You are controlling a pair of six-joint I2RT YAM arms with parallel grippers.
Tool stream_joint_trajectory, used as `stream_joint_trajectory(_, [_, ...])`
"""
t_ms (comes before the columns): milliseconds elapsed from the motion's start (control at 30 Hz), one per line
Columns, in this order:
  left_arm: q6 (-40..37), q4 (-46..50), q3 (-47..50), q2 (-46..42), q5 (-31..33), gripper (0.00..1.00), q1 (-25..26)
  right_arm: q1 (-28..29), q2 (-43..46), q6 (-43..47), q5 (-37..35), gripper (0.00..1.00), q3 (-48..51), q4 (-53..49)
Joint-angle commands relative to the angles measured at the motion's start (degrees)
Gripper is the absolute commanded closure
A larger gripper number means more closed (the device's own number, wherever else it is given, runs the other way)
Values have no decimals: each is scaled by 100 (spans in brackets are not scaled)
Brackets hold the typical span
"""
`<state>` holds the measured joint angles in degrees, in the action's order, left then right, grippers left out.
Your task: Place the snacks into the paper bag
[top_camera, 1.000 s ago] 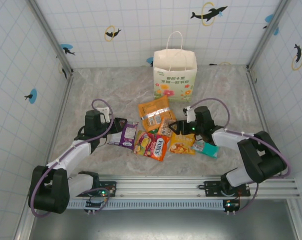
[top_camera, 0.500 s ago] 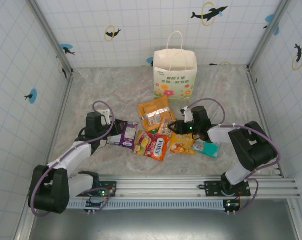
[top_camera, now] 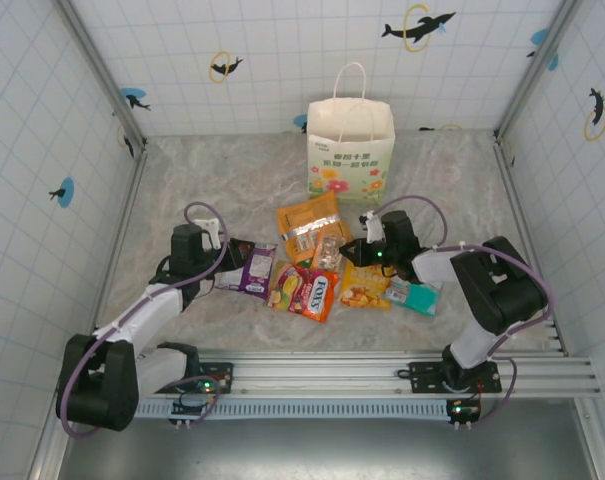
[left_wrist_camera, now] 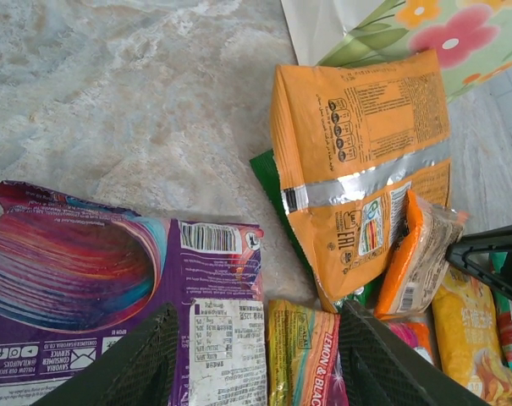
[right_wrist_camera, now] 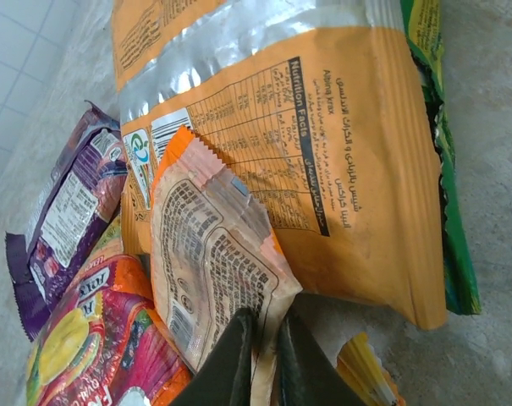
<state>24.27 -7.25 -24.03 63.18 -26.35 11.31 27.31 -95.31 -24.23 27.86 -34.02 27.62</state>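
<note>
right gripper (right_wrist_camera: 264, 328): you are pinching the near edge of the small tan packet (right_wrist_camera: 217, 262) in clenched jaws, and it is leaning on the orange packet (right_wrist_camera: 323, 152) just beyond them.
left gripper (left_wrist_camera: 260, 347): your jaws are standing spread and gripping nothing, straddling one end of the purple packet (left_wrist_camera: 112, 271).
paper bag (top_camera: 350, 150): standing upright, well beyond both jaws.

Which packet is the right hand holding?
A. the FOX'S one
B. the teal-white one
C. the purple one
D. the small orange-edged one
D: in the right wrist view the right hand is shut on the bottom edge of the small orange-edged packet.
</note>
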Motion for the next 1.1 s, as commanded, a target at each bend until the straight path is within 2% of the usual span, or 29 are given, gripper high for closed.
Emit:
stream_joint_trajectory(0, [-51,74,4,-103,46,47,39,11,250,19,-153,92,24,259])
stream_joint_trajectory(167, [-28,83,1,-181,130,48,51,11,622,-39,-328,100,234,335])
stream_joint_trajectory(733, [51,13,-40,-280,126,49,90,11,1723,-18,-536,100,497,88])
stream_joint_trajectory(1067, [52,56,-210,-273,95,49,119,38,2343,377,-872,100,-176,-594])
